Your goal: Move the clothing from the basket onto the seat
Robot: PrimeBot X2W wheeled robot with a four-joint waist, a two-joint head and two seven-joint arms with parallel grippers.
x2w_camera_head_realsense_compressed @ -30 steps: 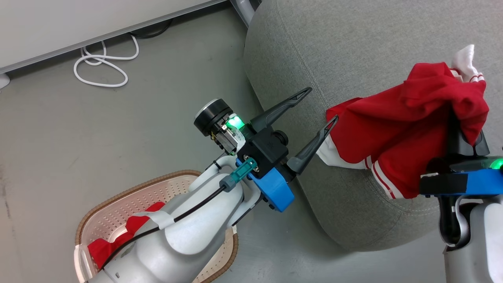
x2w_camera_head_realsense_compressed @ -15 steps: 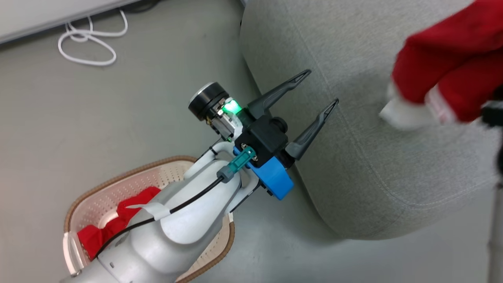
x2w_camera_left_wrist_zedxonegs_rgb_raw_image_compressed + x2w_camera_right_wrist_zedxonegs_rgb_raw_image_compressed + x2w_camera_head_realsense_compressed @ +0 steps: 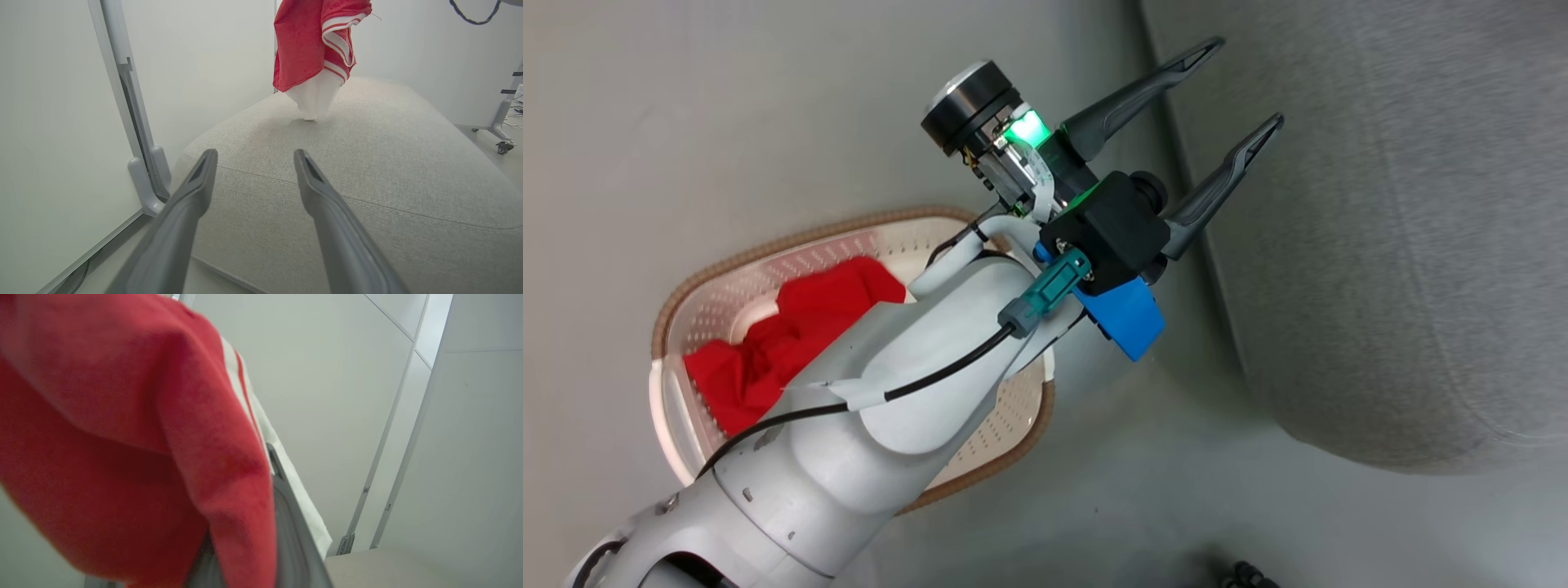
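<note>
A red garment with white trim bands (image 3: 310, 45) hangs over the grey seat (image 3: 367, 163), its white lower end touching the cushion. In the right wrist view my right gripper (image 3: 267, 457) is shut on this garment (image 3: 122, 437), and the red cloth drapes over one dark finger (image 3: 286, 522). My left gripper (image 3: 1245, 82) is open and empty, held in the air beside the seat's (image 3: 1380, 245) edge, fingertips toward it; its two fingers (image 3: 200, 183) frame the cushion's corner. Behind my left forearm, the basket (image 3: 792, 238) stands on the floor with another red garment (image 3: 800, 327) in it.
A white panel wall with grey post feet (image 3: 143, 179) stands just left of the seat. A wheeled stand (image 3: 500, 134) is at the seat's far right. Grey floor lies between basket and seat, and something dark (image 3: 1245, 576) shows at the bottom edge.
The head camera has swung left and down, so the right gripper and its garment have left that view. The right arm carried the garment further over the seat. The left gripper stays open.
</note>
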